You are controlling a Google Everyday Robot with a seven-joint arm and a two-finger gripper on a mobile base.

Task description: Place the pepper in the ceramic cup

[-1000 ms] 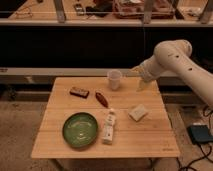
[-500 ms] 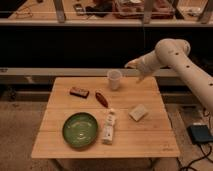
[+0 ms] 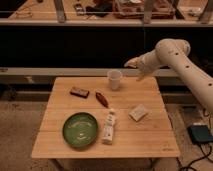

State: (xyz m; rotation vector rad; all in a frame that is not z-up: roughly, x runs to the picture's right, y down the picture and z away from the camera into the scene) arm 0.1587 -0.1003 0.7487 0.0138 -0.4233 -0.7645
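Camera view: gripper (image 3: 133, 63) hovers just right of the ceramic cup (image 3: 114, 79) (parted or closed, cannot tell); pepper (image 3: 101, 98) lies on the wooden table (image 3: 150, 142).

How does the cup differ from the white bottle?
The ceramic cup stands upright; the white bottle lies flat beside the green plate. The cup is short and wide, the bottle long and slim. Both are whitish. The gripper hovers above and right of the cup.

My gripper (image 3: 133, 63) hangs just right of the ceramic cup (image 3: 114, 79), near the far edge of the table (image 3: 150, 137). Its arm (image 3: 187, 67) is cut off by the right border.
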